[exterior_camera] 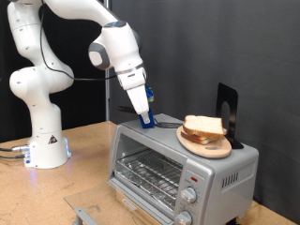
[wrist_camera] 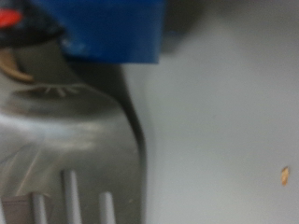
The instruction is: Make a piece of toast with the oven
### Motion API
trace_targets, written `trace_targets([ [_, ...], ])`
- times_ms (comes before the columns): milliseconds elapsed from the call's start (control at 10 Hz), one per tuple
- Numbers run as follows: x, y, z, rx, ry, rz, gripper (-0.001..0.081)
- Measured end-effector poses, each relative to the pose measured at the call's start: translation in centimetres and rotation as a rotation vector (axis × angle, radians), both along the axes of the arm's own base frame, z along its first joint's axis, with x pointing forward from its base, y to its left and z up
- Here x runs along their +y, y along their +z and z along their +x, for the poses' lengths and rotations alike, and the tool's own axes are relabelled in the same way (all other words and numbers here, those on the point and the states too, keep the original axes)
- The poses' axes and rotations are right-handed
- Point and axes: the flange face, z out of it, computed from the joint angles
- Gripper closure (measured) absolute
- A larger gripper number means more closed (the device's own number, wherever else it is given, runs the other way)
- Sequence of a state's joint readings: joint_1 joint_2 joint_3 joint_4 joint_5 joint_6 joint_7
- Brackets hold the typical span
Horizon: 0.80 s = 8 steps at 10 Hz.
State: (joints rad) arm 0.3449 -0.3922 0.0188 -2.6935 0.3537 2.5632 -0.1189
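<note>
Oven (exterior_camera: 178, 169) door down; gripper (exterior_camera: 146, 118) touching its top, apparently; finger state unclear; toast (exterior_camera: 202, 127) beside.

A round wooden plate (exterior_camera: 208, 146) is seen resting on the appliance's flat metal roof, towards the exterior view's right. Behind it, near the roof's far right corner, a black upright stand (exterior_camera: 228, 111) is set. A dark spatula (exterior_camera: 165, 123) lies flat on the roof between the plate and the roof's left edge; in the wrist view its slotted grey blade (wrist_camera: 65, 149) is shown close up and blurred. Below, a wooden bench (exterior_camera: 84, 178) is spread across the foreground, with the open oven door's grey handle over it. A black curtain (exterior_camera: 234, 47) hangs behind.
</note>
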Motion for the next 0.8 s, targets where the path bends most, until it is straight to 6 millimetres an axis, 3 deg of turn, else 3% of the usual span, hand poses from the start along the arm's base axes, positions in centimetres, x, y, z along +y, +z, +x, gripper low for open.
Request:
trace_targets([
  [800,0.91,-0.6,-0.5,-0.014,0.013,-0.004,0.0124],
])
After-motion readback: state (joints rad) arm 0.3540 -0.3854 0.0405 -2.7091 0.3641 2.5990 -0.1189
